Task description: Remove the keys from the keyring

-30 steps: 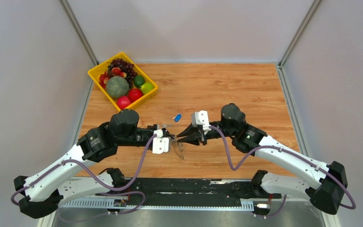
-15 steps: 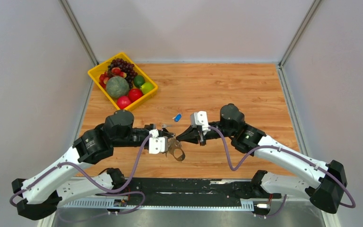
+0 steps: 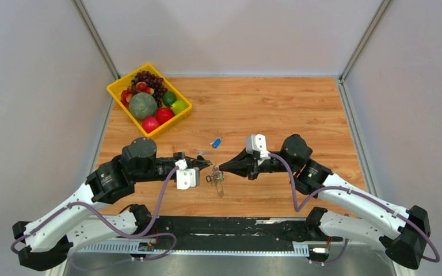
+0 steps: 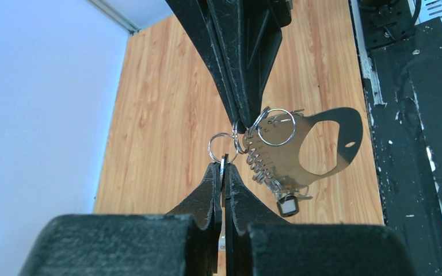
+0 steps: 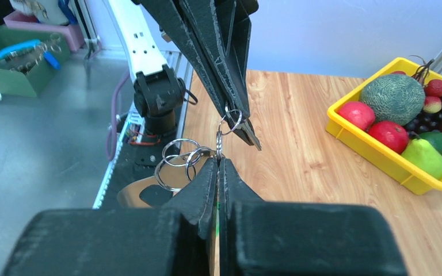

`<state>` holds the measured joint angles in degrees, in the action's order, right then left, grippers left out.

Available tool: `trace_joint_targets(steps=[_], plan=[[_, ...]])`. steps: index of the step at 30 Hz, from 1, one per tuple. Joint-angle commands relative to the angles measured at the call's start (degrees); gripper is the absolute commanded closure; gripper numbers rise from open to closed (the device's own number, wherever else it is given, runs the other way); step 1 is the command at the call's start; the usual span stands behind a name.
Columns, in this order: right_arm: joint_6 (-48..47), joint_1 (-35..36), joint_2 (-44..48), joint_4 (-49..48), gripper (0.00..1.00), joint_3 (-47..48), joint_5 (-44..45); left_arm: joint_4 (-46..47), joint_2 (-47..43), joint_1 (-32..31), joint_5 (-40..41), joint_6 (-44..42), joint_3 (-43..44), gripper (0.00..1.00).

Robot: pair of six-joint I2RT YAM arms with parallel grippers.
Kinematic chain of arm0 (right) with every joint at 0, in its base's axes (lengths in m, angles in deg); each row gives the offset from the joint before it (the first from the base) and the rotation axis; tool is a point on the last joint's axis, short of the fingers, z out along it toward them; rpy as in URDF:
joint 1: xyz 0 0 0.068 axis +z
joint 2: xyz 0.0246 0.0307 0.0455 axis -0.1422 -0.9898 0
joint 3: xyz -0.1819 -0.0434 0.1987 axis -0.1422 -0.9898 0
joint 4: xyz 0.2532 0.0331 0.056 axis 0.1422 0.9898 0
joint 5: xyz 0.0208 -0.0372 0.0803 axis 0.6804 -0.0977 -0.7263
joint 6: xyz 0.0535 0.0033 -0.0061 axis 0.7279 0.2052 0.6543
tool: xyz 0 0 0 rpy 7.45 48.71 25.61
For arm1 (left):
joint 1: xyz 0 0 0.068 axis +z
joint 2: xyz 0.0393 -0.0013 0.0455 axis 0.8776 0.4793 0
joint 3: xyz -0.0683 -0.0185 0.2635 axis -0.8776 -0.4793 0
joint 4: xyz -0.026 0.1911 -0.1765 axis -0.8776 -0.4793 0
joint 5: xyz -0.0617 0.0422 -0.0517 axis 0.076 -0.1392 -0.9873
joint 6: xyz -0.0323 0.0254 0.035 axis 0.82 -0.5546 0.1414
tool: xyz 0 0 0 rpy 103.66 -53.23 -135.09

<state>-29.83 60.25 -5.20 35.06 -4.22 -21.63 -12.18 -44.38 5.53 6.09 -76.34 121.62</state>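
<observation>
The bunch of keys [image 3: 216, 178] hangs between my two gripper tips above the table. My left gripper [image 4: 223, 165] is shut on a thin flat key seen edge-on, which is threaded on a small ring [image 4: 217, 147]. My right gripper [image 5: 218, 159] is shut on a metal ring of the bunch, with green showing between its fingers. The keyring loops [image 4: 277, 127] hang beside a wire coil, a brassy cut-out plate [image 4: 322, 146] and a small black tag [image 4: 288, 204]. The loops also show in the right wrist view [image 5: 178, 159].
A blue-tagged key [image 3: 215, 142] and a small silver key [image 3: 202, 153] lie on the wooden table behind the grippers. A yellow fruit basket [image 3: 117, 87] stands at the back left. The black base rail [image 3: 230, 227] runs along the near edge.
Both arms have drawn apart, the left to the left and the right to the right. The bunch now hangs narrower between the tips, and the plate no longer swings out.
</observation>
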Motion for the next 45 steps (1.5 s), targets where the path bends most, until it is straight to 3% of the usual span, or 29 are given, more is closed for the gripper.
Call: trace_joint_targets(steps=[1,10,20,23,26,34,41,45], plan=[[11.82,0.21,2.08,-16.06,1.00,-4.06,1.08,2.71,-0.67,0.09,-0.76,1.36,-1.26,1.00],[20.00,0.23,4.43,-30.80,1.00,-10.38,5.82,4.23,0.76,0.05,-4.86,3.86,-4.12,1.00],[21.69,0.23,5.89,-33.39,1.00,-11.92,11.97,9.08,2.32,0.09,-6.73,8.17,-7.28,1.00],[20.69,0.23,5.78,-29.93,1.00,-11.34,11.82,10.17,2.47,0.11,-4.53,9.34,-6.72,1.00],[17.88,0.27,6.22,-23.18,0.93,-10.18,11.76,9.72,2.10,0.08,-2.34,9.00,-5.12,1.00],[9.82,0.20,9.76,-10.43,0.94,-9.99,12.21,5.76,1.63,0.11,-1.87,6.52,-1.15,1.00],[3.24,0.18,9.04,-7.00,0.75,-8.22,7.70,3.90,1.37,0.08,-4.43,4.71,-0.06,1.00],[-2.96,0.19,5.67,-1.85,0.74,-3.86,7.94,3.06,1.16,0.11,-5.78,3.69,0.18,1.00]])
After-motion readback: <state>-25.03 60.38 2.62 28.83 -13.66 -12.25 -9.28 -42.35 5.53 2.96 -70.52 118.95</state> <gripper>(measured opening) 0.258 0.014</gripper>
